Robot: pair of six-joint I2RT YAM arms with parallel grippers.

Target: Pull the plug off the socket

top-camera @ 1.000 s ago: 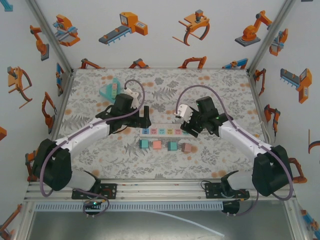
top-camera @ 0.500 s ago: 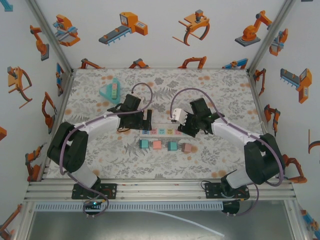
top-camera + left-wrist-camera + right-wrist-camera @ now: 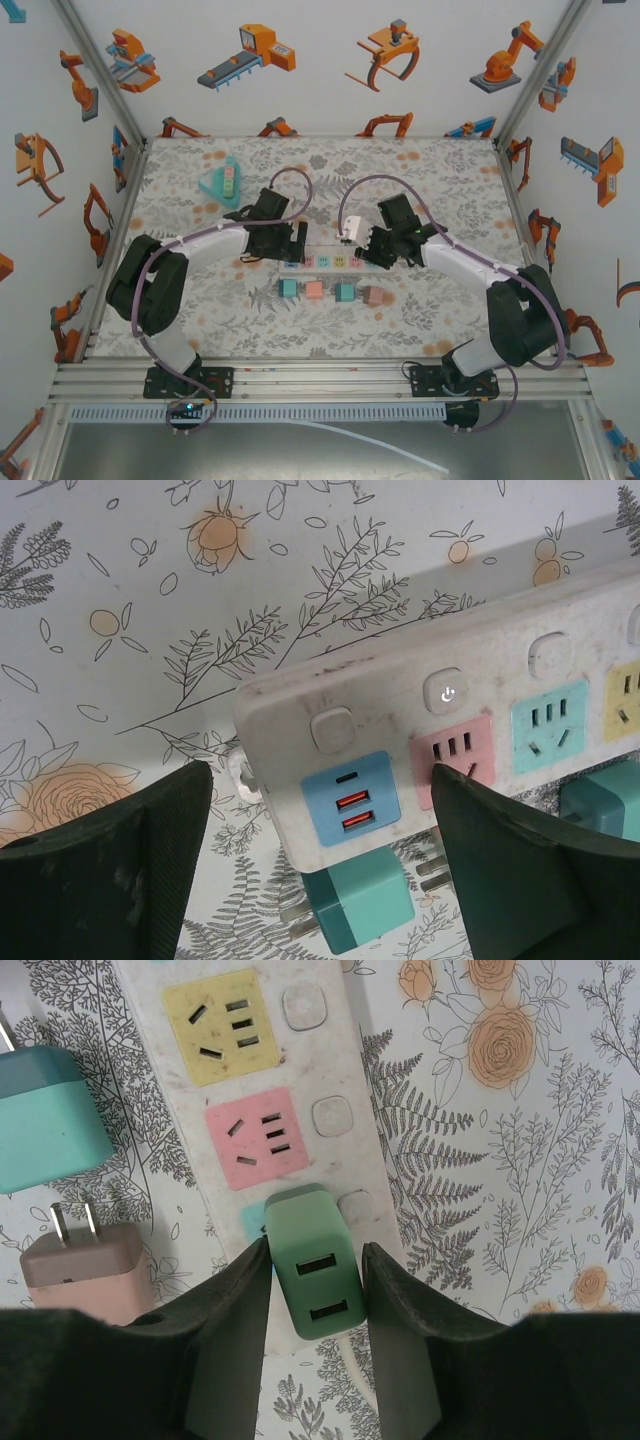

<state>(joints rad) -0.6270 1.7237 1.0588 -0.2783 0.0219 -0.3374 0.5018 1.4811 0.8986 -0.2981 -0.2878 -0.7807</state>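
right fingers [image 3: 240, 1310]: mine, closing on the green plug [image 3: 312, 1280], one pad on each side face
green plug: upright at the right end of the power strip [image 3: 290, 1090], base down on the strip, a sliver of light-blue socket face showing beside it; two USB slots on top
left fingers [image 3: 150, 840]: mine, spread wide, holding nothing, straddling the strip's left end; I can't tell if they touch it
between left fingers: blue USB socket [image 3: 350, 798], a round button just above it
power strip: white, lies left to right mid-worktop, pink and yellow sockets bare
loose plugs: teal one [image 3: 45, 1110] and dusty-pink one [image 3: 85, 1265] lie flat just near of the strip, prongs showing; another teal one [image 3: 360, 900] at the left end
worktop [image 3: 420, 180]: floral print
far left: teal triangular item [image 3: 222, 182], well apart
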